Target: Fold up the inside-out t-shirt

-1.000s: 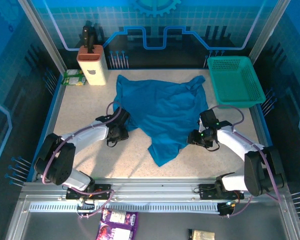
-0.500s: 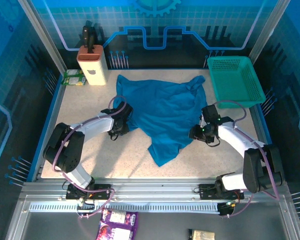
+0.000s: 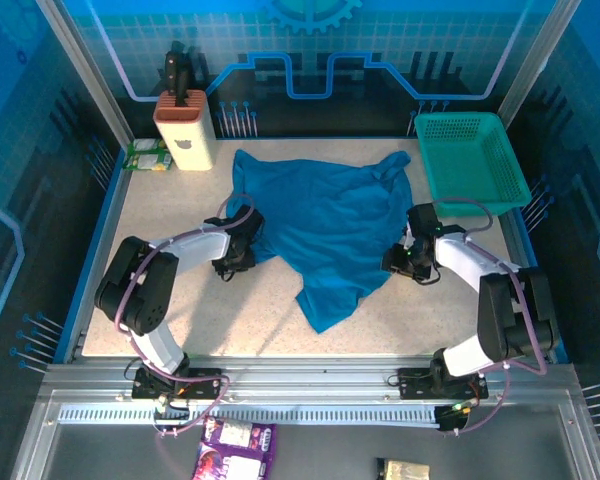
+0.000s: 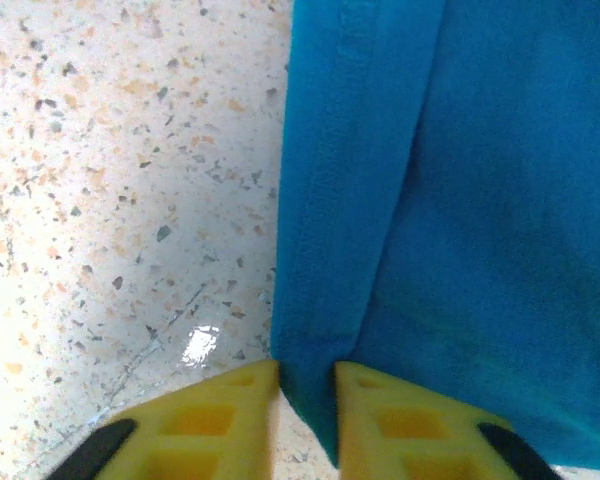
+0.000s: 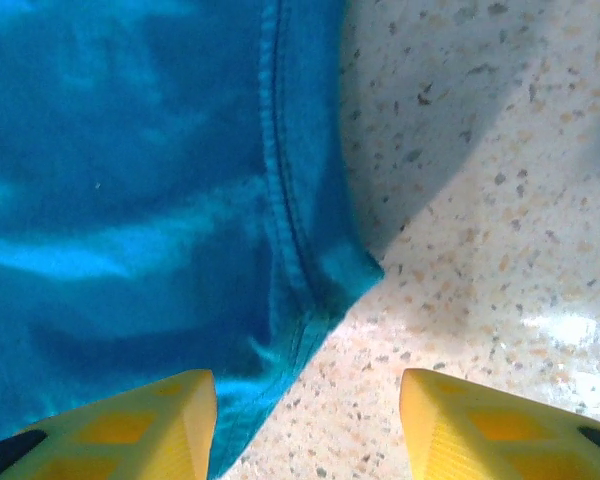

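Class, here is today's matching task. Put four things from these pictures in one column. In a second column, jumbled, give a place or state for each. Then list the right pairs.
Column one
1. t-shirt
2. mesh basket
3. left gripper
4. right gripper

Column two
A. jaws wide apart, a shirt corner between them
B. at the far right corner of the table
C. spread out in the middle
D. jaws close together on a shirt hem

Pairs: 1-C, 2-B, 3-D, 4-A
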You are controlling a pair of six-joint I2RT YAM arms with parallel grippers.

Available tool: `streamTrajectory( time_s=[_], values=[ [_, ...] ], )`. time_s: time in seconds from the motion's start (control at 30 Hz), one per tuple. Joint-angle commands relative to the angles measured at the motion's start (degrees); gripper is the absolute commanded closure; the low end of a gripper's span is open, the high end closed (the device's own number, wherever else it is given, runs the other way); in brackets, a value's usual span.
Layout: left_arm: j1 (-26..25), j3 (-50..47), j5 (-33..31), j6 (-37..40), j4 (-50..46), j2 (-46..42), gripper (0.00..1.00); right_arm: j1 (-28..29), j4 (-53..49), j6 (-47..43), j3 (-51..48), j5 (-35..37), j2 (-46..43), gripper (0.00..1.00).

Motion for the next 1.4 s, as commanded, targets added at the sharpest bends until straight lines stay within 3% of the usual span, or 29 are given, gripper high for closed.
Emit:
streamTrajectory(
  time_s=[0.0, 0.1, 0.17, 0.3, 0.33, 0.5, 0.7, 0.73, 0.8, 0.87, 1.1, 1.23, 1.37],
  values=[
    [0.5, 1.3, 0.8, 1.0, 0.6, 1.2, 0.88, -1.2, 2.1, -0.9, 1.8, -2.1, 2.7, 0.49],
    [0.6, 0.9, 1.0, 1.4, 1.1, 0.8, 1.00, -1.5, 4.0, -0.7, 2.4, -4.0, 5.1, 0.53],
    [0.8, 0.8, 1.1, 1.6, 1.1, -0.5, 1.00, -1.8, 5.3, -0.4, 2.4, -4.6, 6.1, 0.61],
    [2.1, 0.8, 0.8, 2.8, -0.2, -7.3, 1.00, -3.9, 2.5, -1.7, 7.1, -2.3, 5.0, 0.99],
    [2.8, 0.9, 0.8, 3.0, -0.8, -9.7, 1.00, -4.8, 1.1, -2.4, 8.3, -1.4, 4.1, 1.00],
    [10.2, 1.5, 3.7, 6.5, -2.3, -19.9, 1.00, -12.1, -5.1, -6.1, 16.9, 1.3, 2.5, 1.00],
    [18.1, 2.0, 14.0, 10.4, -1.3, -17.5, 1.00, -14.5, -9.2, -7.8, 25.1, 1.5, 6.8, 0.99],
    [18.5, 2.1, 14.7, 10.5, -1.3, -16.5, 1.00, -14.0, -9.7, -7.6, 25.3, 1.7, 6.3, 0.92],
    [19.3, 1.6, 16.3, 10.6, -0.5, -14.6, 1.00, -12.0, -11.7, -7.4, 24.6, 3.7, 3.3, 0.71],
    [19.8, 0.9, 17.3, 10.4, 0.6, -13.7, 1.00, -9.2, -14.0, -7.2, 23.1, 6.4, -0.7, 0.63],
    [21.6, 1.4, 17.7, 11.8, 1.1, -12.2, 1.00, 5.4, -16.7, -0.6, 8.2, 9.0, -13.0, 0.60],
    [22.8, 1.8, 17.9, 12.1, 0.8, -12.5, 1.00, 12.5, -13.4, 4.9, 1.0, 8.5, -11.7, 0.60],
    [22.9, 1.7, 18.7, 11.8, 1.2, -12.5, 1.00, 17.8, -8.3, 8.2, -0.1, 7.9, -6.4, 0.59]
  ],
)
